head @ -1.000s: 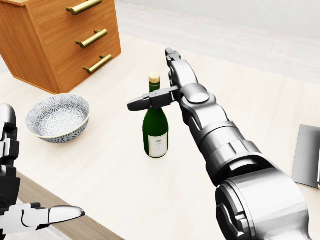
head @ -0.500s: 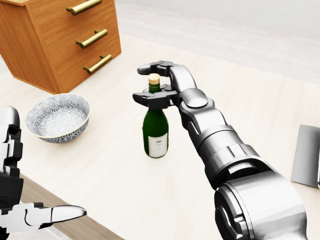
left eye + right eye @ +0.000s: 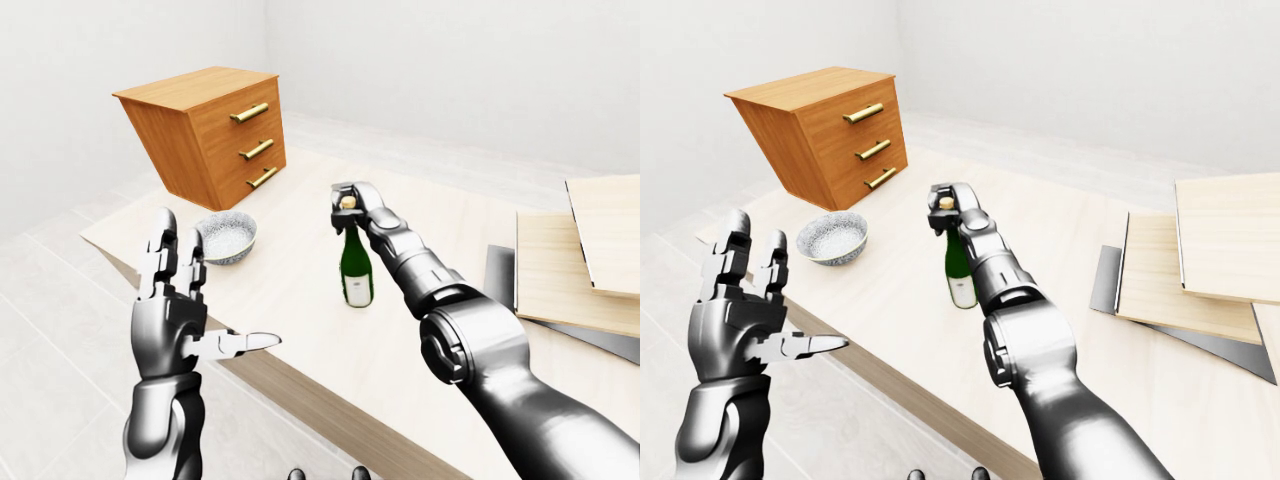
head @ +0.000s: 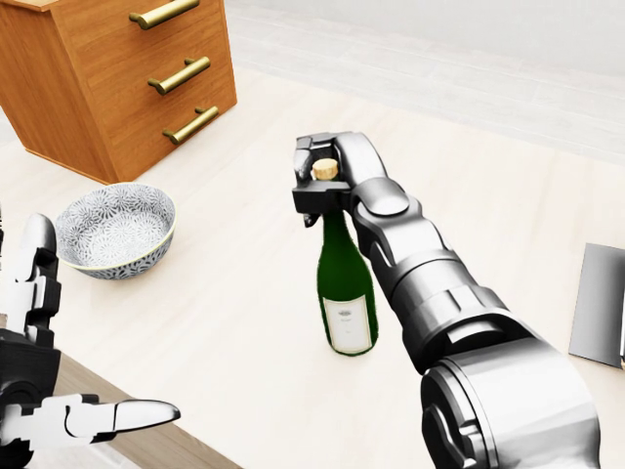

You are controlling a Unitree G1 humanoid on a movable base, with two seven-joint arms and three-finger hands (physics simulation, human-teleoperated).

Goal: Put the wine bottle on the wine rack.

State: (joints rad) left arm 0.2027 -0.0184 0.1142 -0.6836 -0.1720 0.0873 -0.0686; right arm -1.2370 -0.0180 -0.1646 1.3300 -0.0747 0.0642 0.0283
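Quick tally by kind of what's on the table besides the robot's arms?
Wine bottle: 1
Patterned bowl: 1
Wooden drawer chest: 1
Pale wooden boards: 2
Grey sheet under the boards: 1
Total: 6

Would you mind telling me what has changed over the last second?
The right hand closed round the neck of the wine bottle, and the bottle shifted right and toward the bottom of the head view. The bowl, drawer chest and open left hand stayed roughly put.

Wine bottle: you see it upright on the tabletop, mid-view.
Bowl: left of it.
Drawer chest: top left, above the bowl.
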